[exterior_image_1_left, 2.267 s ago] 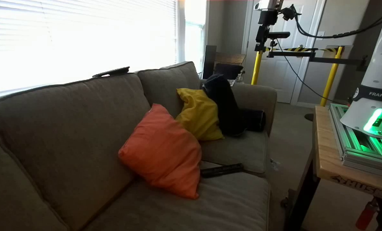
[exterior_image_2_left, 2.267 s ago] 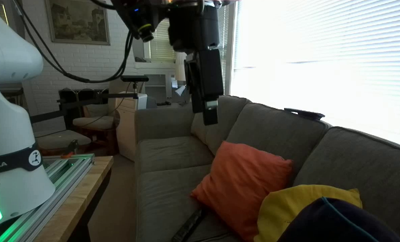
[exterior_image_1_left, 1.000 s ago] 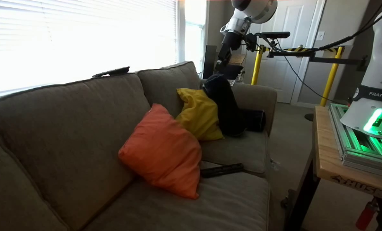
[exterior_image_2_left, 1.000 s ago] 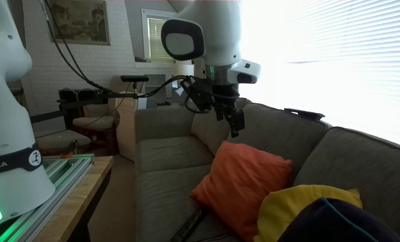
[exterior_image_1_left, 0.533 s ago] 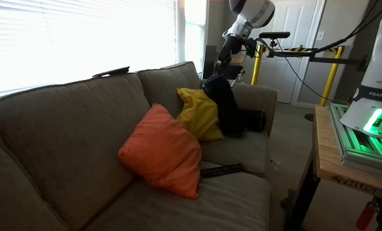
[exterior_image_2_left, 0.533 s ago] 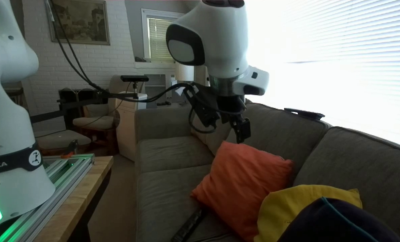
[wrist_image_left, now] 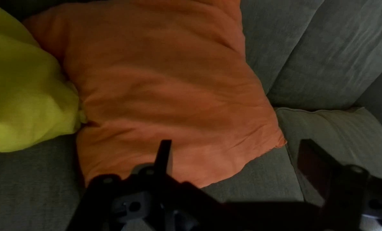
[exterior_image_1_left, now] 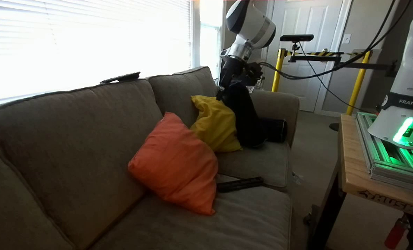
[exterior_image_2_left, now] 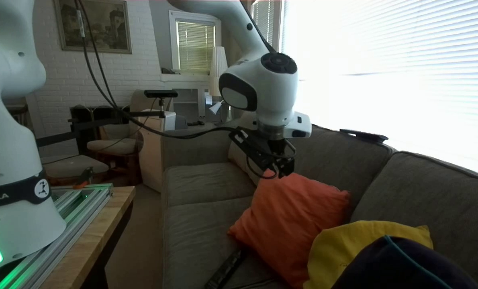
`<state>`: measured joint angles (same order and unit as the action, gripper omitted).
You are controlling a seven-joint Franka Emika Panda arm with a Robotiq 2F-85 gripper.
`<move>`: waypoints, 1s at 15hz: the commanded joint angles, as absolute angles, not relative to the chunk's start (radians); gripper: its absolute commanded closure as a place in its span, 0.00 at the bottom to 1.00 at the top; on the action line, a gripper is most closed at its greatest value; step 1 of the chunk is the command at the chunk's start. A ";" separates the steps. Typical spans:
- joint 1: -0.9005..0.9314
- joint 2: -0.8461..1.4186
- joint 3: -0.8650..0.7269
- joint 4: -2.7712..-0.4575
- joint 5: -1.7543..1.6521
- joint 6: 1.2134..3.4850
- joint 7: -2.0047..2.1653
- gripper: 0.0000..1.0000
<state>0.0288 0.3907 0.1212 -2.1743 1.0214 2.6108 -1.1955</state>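
Spread wide at the gripper [wrist_image_left: 236, 154], gripping nothing, hanging near the orange pillow [wrist_image_left: 165, 89] propped on the couch [exterior_image_1_left: 67, 139]; cannot tell whether touching. Can see a yellow pillow [wrist_image_left: 24, 93] beside the orange one, a dark pillow [exterior_image_2_left: 403, 265] and a long black object [exterior_image_1_left: 240, 184].

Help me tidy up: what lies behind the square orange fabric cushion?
The grey-brown fabric sofa back shows behind and above the orange cushion. The stretch it covers is hidden, so anything tucked there can't be seen.

Matt cloth orange pillow [wrist_image_left: 165, 89], fabric sofa [exterior_image_1_left: 71, 146], smooth wooden tabletop [exterior_image_1_left: 354, 156]
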 commanded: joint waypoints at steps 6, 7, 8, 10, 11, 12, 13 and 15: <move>-0.011 0.725 0.296 -1.849 1.258 2.985 -1.433 0.00; 0.024 0.635 0.244 -1.959 1.170 2.920 -1.344 0.00; 0.014 0.666 0.263 -1.924 1.200 2.950 -1.373 0.00; 0.005 0.701 0.275 -1.885 1.213 2.964 -1.388 0.00; 0.003 0.707 0.275 -1.877 1.214 2.964 -1.388 0.00; 0.013 0.728 0.265 -1.863 1.225 3.043 -1.410 0.00; 0.024 0.753 0.256 -1.839 1.236 3.097 -1.389 0.00; 0.055 0.823 0.239 -1.778 1.229 3.216 -1.356 0.00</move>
